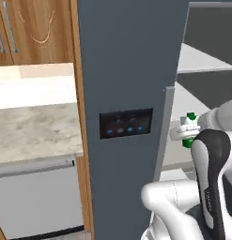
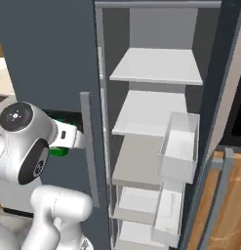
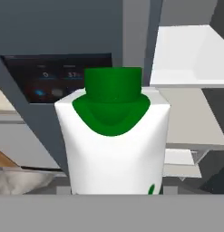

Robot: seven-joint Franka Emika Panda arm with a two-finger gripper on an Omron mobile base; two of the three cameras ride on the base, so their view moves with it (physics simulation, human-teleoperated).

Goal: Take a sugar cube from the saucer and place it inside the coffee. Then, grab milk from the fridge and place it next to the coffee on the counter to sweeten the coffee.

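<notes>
Milk (image 3: 115, 140) sat upright in the gripper's (image 1: 188, 130) grasp, just outside the open fridge (image 2: 156, 73) with its pale shelves (image 2: 158, 66).

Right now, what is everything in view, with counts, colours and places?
White milk carton with green top: one, close before the hand camera, in front of the fridge.
Tall dark grey fridge: one, door open, black panel with blue lights, grey vertical handle.
Pale fridge shelves: several, inside.
Beige-grey marbled stone counter: one, left of fridge.
Brown wooden cabinets: above counter.
White robot arm: one; fingers around the carton.
</notes>
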